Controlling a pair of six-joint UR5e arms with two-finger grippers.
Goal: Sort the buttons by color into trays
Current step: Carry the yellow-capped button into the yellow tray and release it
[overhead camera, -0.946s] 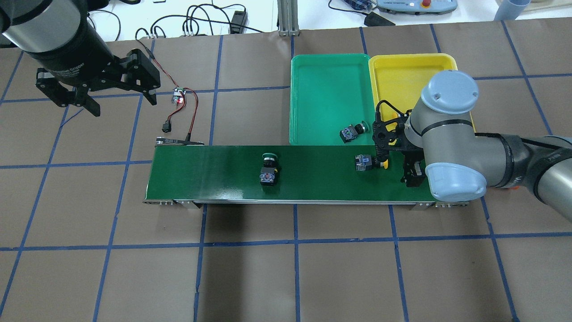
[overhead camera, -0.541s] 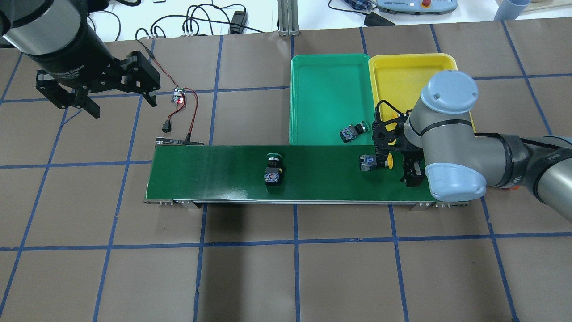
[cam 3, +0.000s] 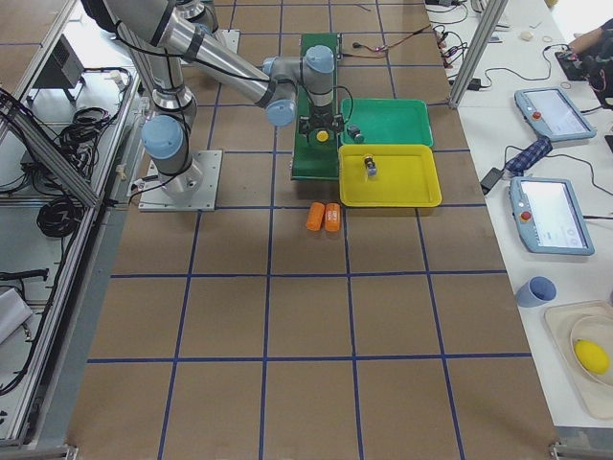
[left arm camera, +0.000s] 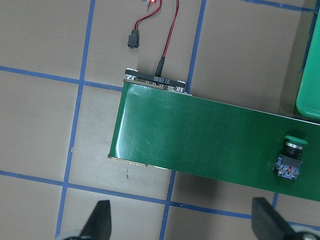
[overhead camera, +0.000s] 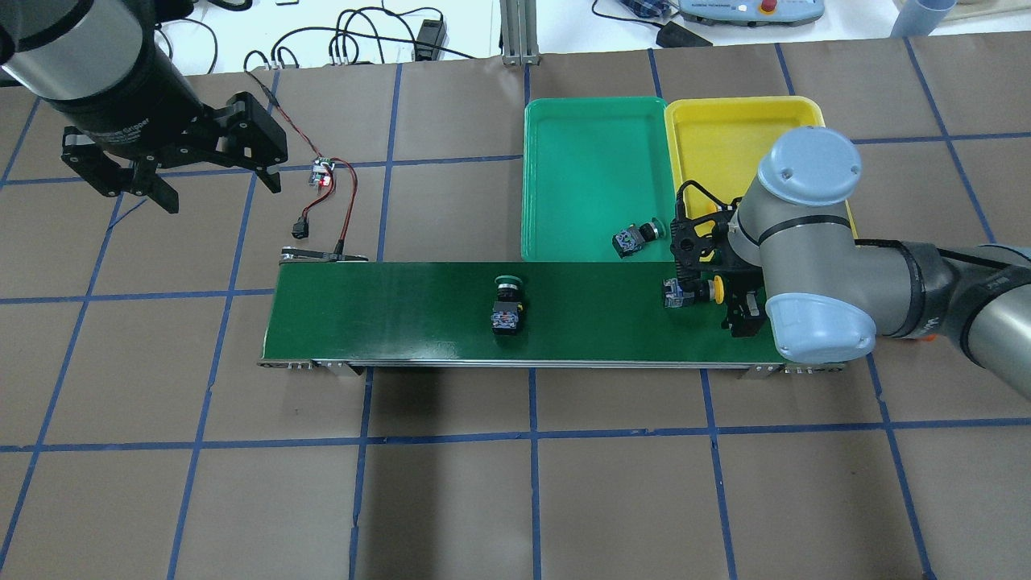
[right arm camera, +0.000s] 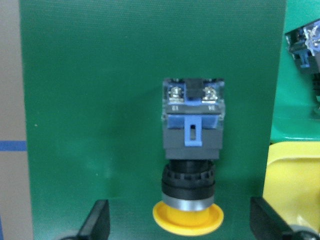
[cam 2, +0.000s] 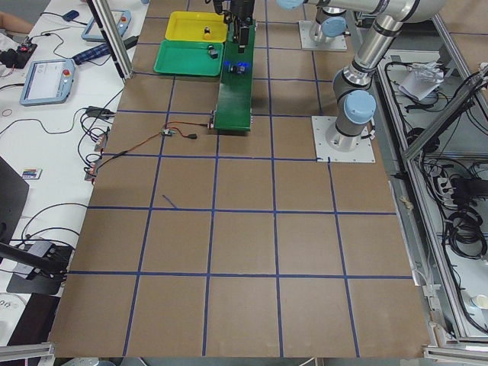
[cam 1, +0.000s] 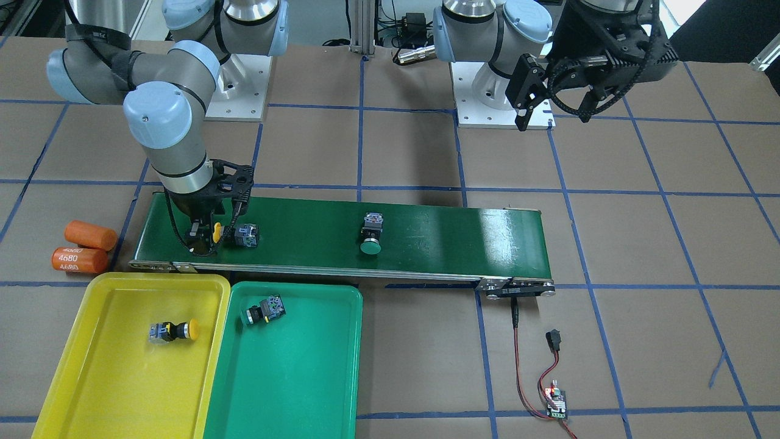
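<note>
On the dark-green conveyor belt (overhead camera: 387, 314) a yellow button (overhead camera: 691, 292) lies on its side. Its yellow cap sits between the spread fingers of my right gripper (overhead camera: 721, 288) (right arm camera: 182, 225), which is open and low over the belt's end. A green button (overhead camera: 507, 304) (cam 1: 371, 233) lies mid-belt. The green tray (overhead camera: 596, 161) holds another green button (overhead camera: 634, 238). In the yellow tray (cam 1: 122, 390) lies a second yellow button (cam 1: 172, 331). My left gripper (overhead camera: 217, 185) (left arm camera: 182, 225) hangs open and empty, high beyond the belt's left end.
Two orange cylinders (cam 1: 85, 247) lie on the table beside the belt's end, close to the yellow tray. A red and black wire with a small circuit board (overhead camera: 322, 177) runs from the belt's other end. Blue tape lines grid the brown table.
Both buttons on the belt have moved towards the right arm. The yellow button's cap now sits between the right gripper's fingers. The left gripper has barely shifted.
</note>
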